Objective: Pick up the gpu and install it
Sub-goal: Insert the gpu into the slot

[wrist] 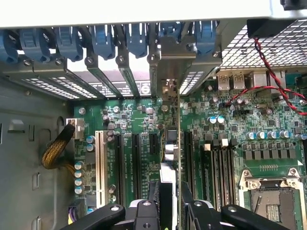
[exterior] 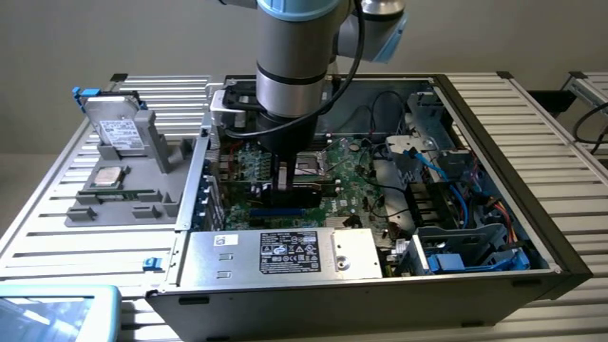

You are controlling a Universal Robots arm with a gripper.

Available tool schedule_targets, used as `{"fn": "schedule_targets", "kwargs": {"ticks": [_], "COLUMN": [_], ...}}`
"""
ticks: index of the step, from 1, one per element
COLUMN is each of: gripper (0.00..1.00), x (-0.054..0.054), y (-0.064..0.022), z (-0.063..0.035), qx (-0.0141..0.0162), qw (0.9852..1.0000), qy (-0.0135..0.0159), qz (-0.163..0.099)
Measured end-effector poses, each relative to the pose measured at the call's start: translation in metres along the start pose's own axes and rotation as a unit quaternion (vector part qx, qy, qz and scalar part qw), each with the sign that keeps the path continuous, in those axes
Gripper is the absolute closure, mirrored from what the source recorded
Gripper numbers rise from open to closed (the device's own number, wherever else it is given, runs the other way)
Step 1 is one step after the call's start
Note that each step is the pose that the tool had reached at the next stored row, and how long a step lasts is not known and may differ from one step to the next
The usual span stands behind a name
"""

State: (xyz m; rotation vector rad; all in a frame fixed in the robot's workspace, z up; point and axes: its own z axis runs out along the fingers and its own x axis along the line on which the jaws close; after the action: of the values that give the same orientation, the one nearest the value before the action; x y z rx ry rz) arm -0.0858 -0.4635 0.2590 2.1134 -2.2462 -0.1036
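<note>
**Position.** The gpu (exterior: 306, 194) is at the centre of the exterior view, inside the open computer case (exterior: 494, 135). It stands on edge over the motherboard (exterior: 366, 182). In the wrist view the gpu (wrist: 169, 160) appears edge-on as a narrow strip, with black expansion slots (wrist: 136, 163) lying parallel on either side of it.

**Grip.** The gripper (exterior: 285, 178) grasps the gpu. The fingers (wrist: 144, 213) flank the card on both faces, and the gripper (wrist: 170, 208) is clamped across its thickness near the middle of its length.

**Key relation.** The card's long axis runs straight out from the jaws toward the rear wall of the case. There its silver end bracket (wrist: 168, 91) meets the row of slot covers (wrist: 125, 79) under the blue latches (wrist: 103, 40). This axis is parallel to the slots, so the heading looks correct. Whether the lower edge has entered a slot cannot be determined.

**Surroundings.** The CPU socket (wrist: 268, 196) lies beside the slot area. The power supply (exterior: 285, 253) occupies the lower centre of the exterior view. A silver drive (exterior: 119, 132) rests on a grey fixture (exterior: 124, 192) at the exterior view's left, well apart from the case.
</note>
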Motion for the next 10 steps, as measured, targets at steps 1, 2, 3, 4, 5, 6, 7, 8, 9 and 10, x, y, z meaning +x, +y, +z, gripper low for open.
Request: {"fn": "schedule_targets", "kwargs": {"ticks": [1,2,3,4,5,6,7,8,9,10], "gripper": [0.72,0.72,0.72,0.72,0.72,0.72,0.72,0.72,0.72,0.72], "x": [0.0000,-0.0002,-0.0005,-0.0004,-0.0005,-0.0005,-0.0007,-0.0010,-0.0012,-0.0015], "y": [0.0000,0.0001,0.0001,0.0001,0.0002,0.0004,0.0005,0.0006,0.0007,0.0007], "z": [0.0000,0.0001,0.0002,0.0002,0.0002,0.0003,0.0004,0.0004,0.0005,0.0005], "qx": [0.0000,0.0000,0.0000,0.0000,-0.0001,-0.0001,0.0000,-0.0001,0.0000,-0.0001], "qw": [1.0000,1.0000,1.0000,1.0000,1.0000,1.0000,1.0000,1.0000,1.0000,1.0000], "qy": [0.0000,-0.0001,0.0000,0.0000,0.0001,0.0001,0.0001,0.0001,0.0002,0.0003], "qz": [0.000,0.000,0.000,0.000,0.000,0.000,-0.001,-0.001,-0.002,-0.003]}}
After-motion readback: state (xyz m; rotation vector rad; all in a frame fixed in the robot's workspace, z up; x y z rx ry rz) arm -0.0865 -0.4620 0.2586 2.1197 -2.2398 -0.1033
